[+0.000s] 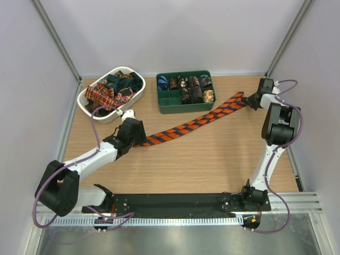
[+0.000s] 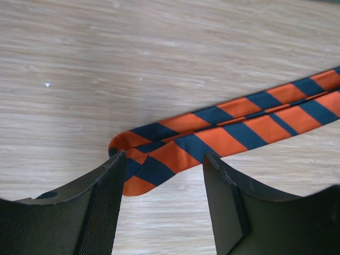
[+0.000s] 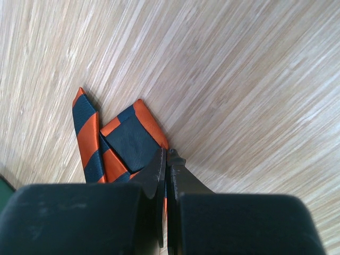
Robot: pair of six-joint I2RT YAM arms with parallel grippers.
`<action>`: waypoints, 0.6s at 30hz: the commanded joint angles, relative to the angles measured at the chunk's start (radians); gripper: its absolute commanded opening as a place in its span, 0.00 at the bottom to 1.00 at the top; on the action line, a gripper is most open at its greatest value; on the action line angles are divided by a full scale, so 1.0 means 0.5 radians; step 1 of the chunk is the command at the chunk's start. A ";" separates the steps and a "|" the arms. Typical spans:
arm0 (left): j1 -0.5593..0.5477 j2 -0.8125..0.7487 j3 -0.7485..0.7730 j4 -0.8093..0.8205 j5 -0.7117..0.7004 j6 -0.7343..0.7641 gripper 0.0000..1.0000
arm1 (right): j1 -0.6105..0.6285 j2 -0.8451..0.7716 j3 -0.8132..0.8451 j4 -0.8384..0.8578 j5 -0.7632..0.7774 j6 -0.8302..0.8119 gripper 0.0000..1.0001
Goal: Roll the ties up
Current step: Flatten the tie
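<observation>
An orange-and-black striped tie [image 1: 194,125] lies folded double, stretched diagonally across the table. My left gripper [image 1: 136,139] is open over its folded loop end [image 2: 154,159]; the loop lies between the two fingers [image 2: 106,202] without being pinched. My right gripper [image 1: 248,101] is shut on one of the tie's ends [image 3: 125,141] at the far right; the fabric passes between its closed fingertips [image 3: 159,162]. Several other ties, red plaid and dark ones, lie heaped in the white basket [image 1: 87,95]. Rolled ties fill some compartments of the green tray [image 1: 170,105].
The white oval basket stands at the back left, just beyond my left gripper. The green tray stands at the back centre, close to the tie's upper part. Walls close in the table on the left, right and back.
</observation>
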 commanded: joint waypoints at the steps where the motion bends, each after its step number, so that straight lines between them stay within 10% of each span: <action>1: 0.013 0.039 -0.042 -0.040 0.097 -0.002 0.60 | 0.001 0.036 0.089 -0.055 -0.007 0.025 0.01; 18: 0.010 -0.089 -0.098 -0.233 -0.152 -0.023 0.63 | 0.001 0.063 0.096 -0.052 -0.016 0.034 0.01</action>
